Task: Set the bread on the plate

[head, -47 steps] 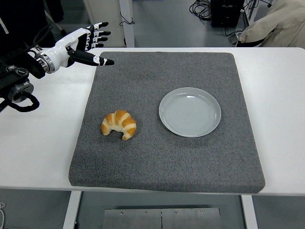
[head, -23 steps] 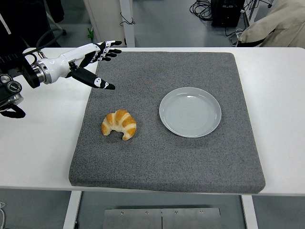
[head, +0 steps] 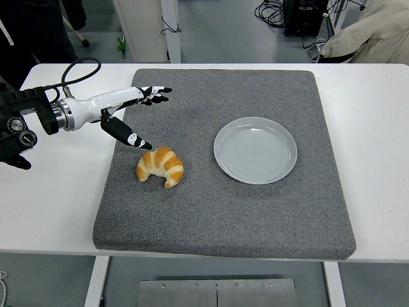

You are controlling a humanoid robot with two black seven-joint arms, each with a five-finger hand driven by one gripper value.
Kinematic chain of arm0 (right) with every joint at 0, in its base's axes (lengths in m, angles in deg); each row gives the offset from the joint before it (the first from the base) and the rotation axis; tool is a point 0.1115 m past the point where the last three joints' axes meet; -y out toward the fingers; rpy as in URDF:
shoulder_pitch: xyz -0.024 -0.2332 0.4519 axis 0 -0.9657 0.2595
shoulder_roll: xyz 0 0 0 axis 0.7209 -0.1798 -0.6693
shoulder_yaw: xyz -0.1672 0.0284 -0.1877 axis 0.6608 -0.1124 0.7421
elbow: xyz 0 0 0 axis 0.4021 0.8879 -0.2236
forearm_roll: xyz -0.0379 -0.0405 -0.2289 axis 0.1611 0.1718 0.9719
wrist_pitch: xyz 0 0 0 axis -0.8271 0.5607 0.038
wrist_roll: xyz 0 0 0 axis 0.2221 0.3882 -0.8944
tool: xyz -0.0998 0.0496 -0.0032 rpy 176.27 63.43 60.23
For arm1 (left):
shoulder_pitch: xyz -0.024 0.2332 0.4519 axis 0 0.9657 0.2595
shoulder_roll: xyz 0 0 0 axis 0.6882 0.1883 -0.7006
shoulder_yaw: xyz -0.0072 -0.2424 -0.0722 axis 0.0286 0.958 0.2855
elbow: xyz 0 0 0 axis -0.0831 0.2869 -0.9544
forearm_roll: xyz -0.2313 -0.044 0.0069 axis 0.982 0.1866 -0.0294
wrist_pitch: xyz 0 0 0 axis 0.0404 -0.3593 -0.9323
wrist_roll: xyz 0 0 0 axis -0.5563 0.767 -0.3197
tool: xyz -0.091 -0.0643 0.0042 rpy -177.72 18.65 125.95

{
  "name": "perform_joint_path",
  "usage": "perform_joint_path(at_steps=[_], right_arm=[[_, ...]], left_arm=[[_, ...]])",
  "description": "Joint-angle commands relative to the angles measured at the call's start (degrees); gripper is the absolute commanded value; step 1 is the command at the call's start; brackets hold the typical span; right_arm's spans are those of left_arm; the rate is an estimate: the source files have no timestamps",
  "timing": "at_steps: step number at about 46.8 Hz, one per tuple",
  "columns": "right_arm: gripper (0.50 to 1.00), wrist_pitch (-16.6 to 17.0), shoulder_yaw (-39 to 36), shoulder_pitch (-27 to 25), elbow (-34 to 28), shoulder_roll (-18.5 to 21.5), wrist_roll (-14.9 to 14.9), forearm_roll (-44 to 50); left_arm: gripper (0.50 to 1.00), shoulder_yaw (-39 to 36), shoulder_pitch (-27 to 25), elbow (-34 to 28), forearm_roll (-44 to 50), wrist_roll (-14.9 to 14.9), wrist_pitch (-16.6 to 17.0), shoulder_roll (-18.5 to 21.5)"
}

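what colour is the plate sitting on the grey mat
The plate is a pale grey-blue, plain with no pattern, seen best in the head view.

One croissant [head: 160,166], golden, on the mat. One plate [head: 255,150], pale grey, round. One grey foam mat [head: 223,217]. One white table [head: 51,198]. One robot hand [head: 128,112] in view, five fingers spread, holding nothing. One black cable loop [head: 80,67] behind the arm.
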Motion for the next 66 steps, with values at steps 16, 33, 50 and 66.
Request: perform_joint_path(at_steps=[16,33,50,66], right_arm=[[1.0,0.0,0.0,0.0,0.0,0.0,0.0,0.0],[1.0,0.0,0.0,0.0,0.0,0.0,0.0,0.0],[1.0,0.0,0.0,0.0,0.0,0.0,0.0,0.0],[1.0,0.0,0.0,0.0,0.0,0.0,0.0,0.0]], left_arm=[[0.969,-2.4,0.7,-0.2,-5.9,-0.1,1.2,-0.4],[0.969,-2.5,2.3,-0.8,-10.1,-0.4,1.7,-0.8],[0.968,-3.0,3.4,-0.8,-10.6,-0.4,4.6,-2.7],[0.961,-5.1,3.5,-0.8,-12.2,-0.4,8.1,-3.4]])
